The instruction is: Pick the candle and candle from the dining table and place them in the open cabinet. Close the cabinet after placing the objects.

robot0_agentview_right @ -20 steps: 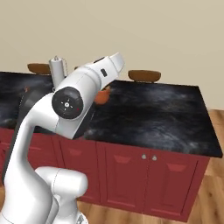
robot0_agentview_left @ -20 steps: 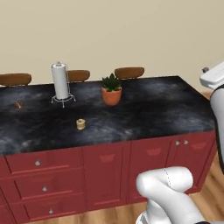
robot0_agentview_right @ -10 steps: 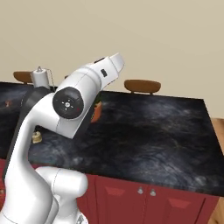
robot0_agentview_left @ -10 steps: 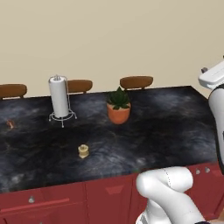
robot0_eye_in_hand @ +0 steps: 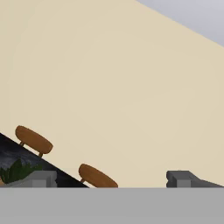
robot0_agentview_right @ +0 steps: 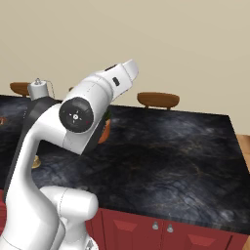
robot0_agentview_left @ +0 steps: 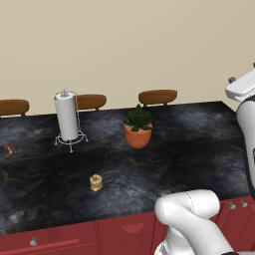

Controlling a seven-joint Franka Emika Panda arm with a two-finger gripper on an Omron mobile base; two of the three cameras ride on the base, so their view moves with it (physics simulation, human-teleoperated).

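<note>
The squat tan-yellow jar candle stands on the black marbled dining table, near its front edge; it also peeks out behind my arm. A tiny reddish-orange thing sits at the far left of the top, too small to tell whether it is the other candle. My gripper is raised high above the table's right end and points at the beige wall. It is open, with nothing between its fingertips. The cabinet is out of view.
A paper towel roll on a wire stand and a potted plant stand at the back of the top. Three brown chair backs line the far side. Red fronts with silver knobs run below.
The whole picture has shifted: the base has driven closer to the table, so everything on it looks larger and lower. The arm keeps its raised pose and the gripper stays open.
</note>
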